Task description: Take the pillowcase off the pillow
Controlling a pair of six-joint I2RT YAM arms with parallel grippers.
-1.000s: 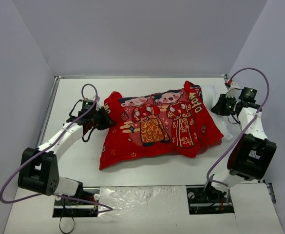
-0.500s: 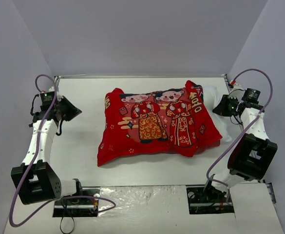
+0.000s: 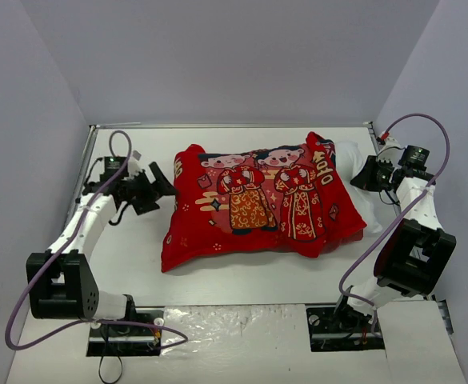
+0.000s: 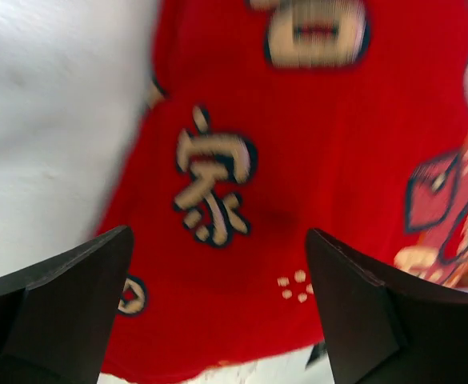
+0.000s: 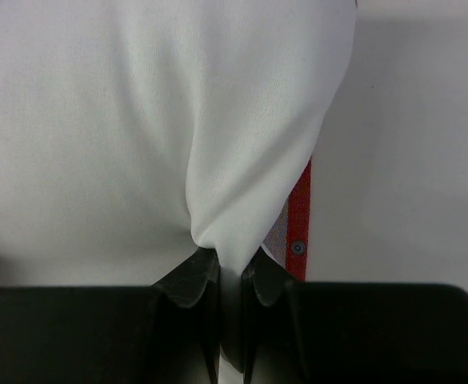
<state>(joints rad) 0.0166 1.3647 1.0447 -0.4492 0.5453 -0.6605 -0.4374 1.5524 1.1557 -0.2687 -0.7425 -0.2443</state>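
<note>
Right fingers [image 5: 192, 282] around puckered white pillow [image 5: 138, 120]

Two white arms [image 3: 82, 226], black joints, looping purple cables [image 3: 120, 133]

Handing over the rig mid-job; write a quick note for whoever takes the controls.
Left gripper: open, at the left end of the pillowcase, holding nothing.
Right gripper: shut on white fabric of the pillow at its right end.
The pillowcase lies on the table and covers most of the pillow; white shows only at the right.
Done: pillow pinched. Left: grip the pillowcase's left end, pull the two apart.
</note>
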